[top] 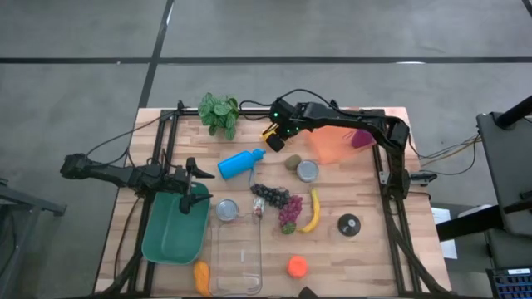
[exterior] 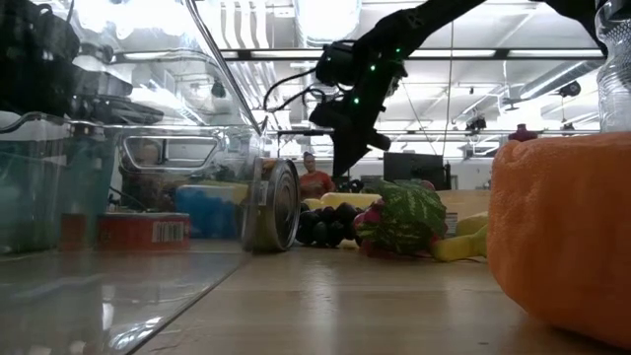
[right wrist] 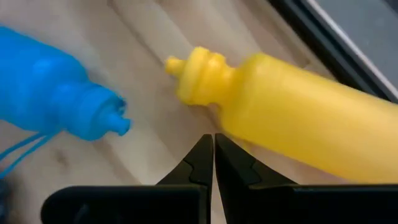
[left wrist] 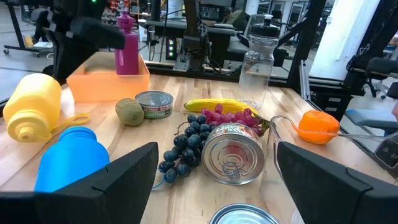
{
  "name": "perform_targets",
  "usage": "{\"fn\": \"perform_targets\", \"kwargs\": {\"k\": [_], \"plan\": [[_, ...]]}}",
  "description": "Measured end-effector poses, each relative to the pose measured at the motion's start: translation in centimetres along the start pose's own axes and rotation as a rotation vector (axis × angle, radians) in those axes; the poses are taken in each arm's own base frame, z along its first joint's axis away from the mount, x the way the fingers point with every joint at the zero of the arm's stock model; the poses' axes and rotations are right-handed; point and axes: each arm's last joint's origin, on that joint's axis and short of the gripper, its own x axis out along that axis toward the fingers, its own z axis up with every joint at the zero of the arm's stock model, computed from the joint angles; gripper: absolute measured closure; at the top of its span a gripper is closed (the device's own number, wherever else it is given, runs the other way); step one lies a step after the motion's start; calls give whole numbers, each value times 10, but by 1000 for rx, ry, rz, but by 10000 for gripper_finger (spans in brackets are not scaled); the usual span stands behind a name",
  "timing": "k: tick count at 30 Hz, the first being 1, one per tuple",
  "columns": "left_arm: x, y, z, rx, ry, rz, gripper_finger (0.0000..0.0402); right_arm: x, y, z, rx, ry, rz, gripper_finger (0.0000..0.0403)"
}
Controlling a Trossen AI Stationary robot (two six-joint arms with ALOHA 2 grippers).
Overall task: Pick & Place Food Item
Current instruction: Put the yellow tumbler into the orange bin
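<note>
Yellow squeeze bottle [right wrist: 298,124] is, in our judgement, the item this task is after, since the right gripper [right wrist: 214,142] hangs directly over it. In the high view the bottle lies on its side near the far edge of the table [top: 366,249], at about 12 o'clock from the table's middle. The blue bottle [top: 239,164] lies just beside it at roughly 7 o'clock.

In the right wrist view, the right gripper's fingers are pressed together tip to tip and hold nothing. They are poised above the bottle's shoulder, close to its cap.

The left gripper [left wrist: 214,180] waits with its fingers spread wide at about 9 o'clock, over the far end of the green bin [top: 170,237].

We read the task as barely begun. The bottle is not grasped, lifted or placed. What is left is to open the fingers, close on the bottle, carry it and set it down. We cannot tell from these views where it should go.
</note>
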Motion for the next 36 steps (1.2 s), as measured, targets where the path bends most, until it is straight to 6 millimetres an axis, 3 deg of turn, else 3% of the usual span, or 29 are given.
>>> {"fn": "perform_targets", "kwargs": {"k": [5,13,18,36], "plan": [[0,0,0,0,0,0,66,8,3,-5,29,-28,-12,372],[0,0,0,0,0,0,66,22,1,-16,45,-30,28,254],[0,0,0,0,0,0,66,30,2,-20,59,-56,53,207],[0,0,0,0,0,0,66,51,-19,-27,97,-17,29,197]]}}
